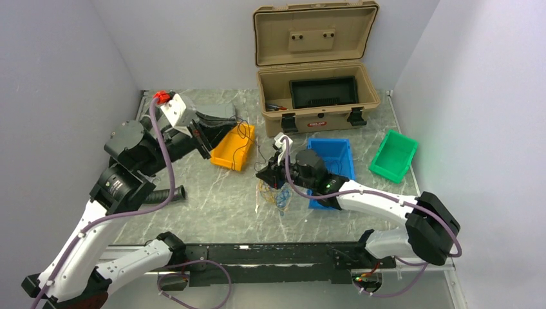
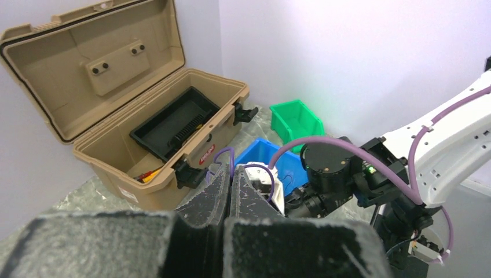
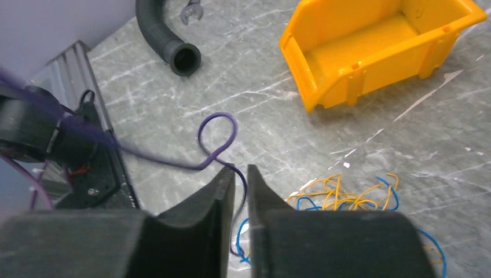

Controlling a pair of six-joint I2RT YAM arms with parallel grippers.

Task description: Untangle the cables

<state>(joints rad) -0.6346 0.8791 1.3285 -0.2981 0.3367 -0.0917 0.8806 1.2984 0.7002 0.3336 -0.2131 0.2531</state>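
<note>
Marble-look table (image 1: 212, 206) with plain pale walls around it, so pretty easy to read. At the far side sits an open tan toolbox (image 1: 315, 96) with a black tray (image 1: 324, 92) inside. In front of it there's a yellow bin (image 1: 233, 147) on the left, a blue bin (image 1: 336, 149) in the middle and a green bin (image 1: 393, 155) on the right. A black corrugated hose (image 1: 161, 194) lies over on the left, and the right wrist view shows a small wrench (image 3: 193, 10) just past it. The cables (image 1: 273, 193) are a loose yellow and blue tangle lying flat on the table, between the yellow and blue bins and a bit nearer. The right fingers (image 3: 202, 208) hang right over that bunch with only a narrow slit between them. A thin purple wire (image 3: 217, 136) curls into a loop in the air and runs straight into the slit. Honestly I can't tell if it's actually pinched or just passing through. The left fingers (image 2: 211, 194) are pressed tight together, raised over the yellow bin. Can't make out whether they've got anything.
</note>
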